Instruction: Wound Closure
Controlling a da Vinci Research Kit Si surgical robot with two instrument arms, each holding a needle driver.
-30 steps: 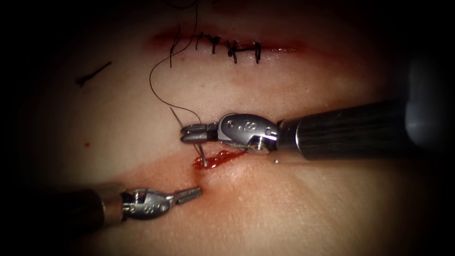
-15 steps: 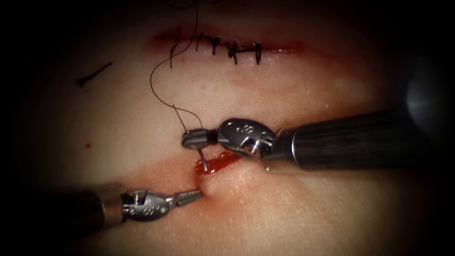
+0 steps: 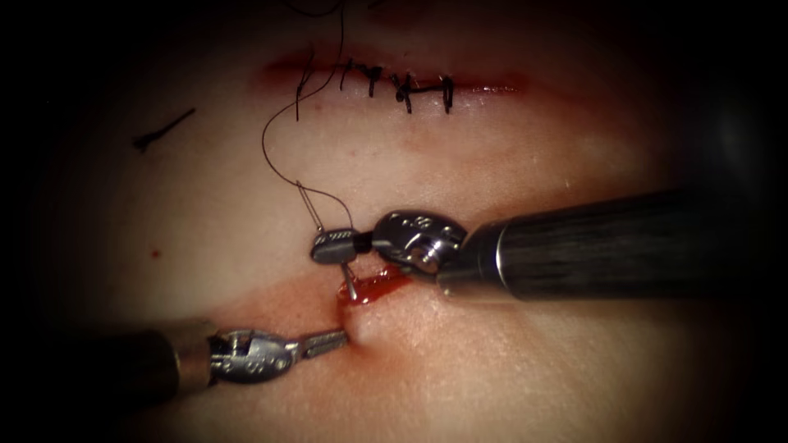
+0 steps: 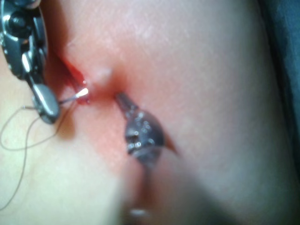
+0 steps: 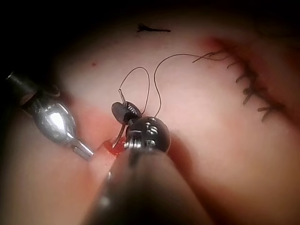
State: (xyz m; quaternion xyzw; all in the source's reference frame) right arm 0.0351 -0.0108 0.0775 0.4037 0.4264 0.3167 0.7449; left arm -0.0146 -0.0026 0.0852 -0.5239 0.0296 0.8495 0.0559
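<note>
on the left we have the left arm's tool (image 3: 332,340) reaching in low and nearly level from the left edge, its jaws closed together with nothing between them, the tip pressed into the tissue (image 3: 509,361) so the surface dimples just below the left end of the open cut (image 3: 373,285). moving right, we see the needle (image 3: 349,282) standing steep at that left end of the cut, its point down in the pool of red fluid (image 3: 382,285) and into the tissue there. above it we have the right arm's tool (image 3: 332,246), its long dark shaft lying almost level from the right and the wrist bent toward the cut, jaws clamped on the needle near its tail end. from the tail the thread (image 3: 275,156) loops up and left, then runs to the far stitched cut (image 3: 394,82), which lies well apart at the top. far left, a cut end of thread (image 3: 162,130) lies loose on the tissue.
</note>
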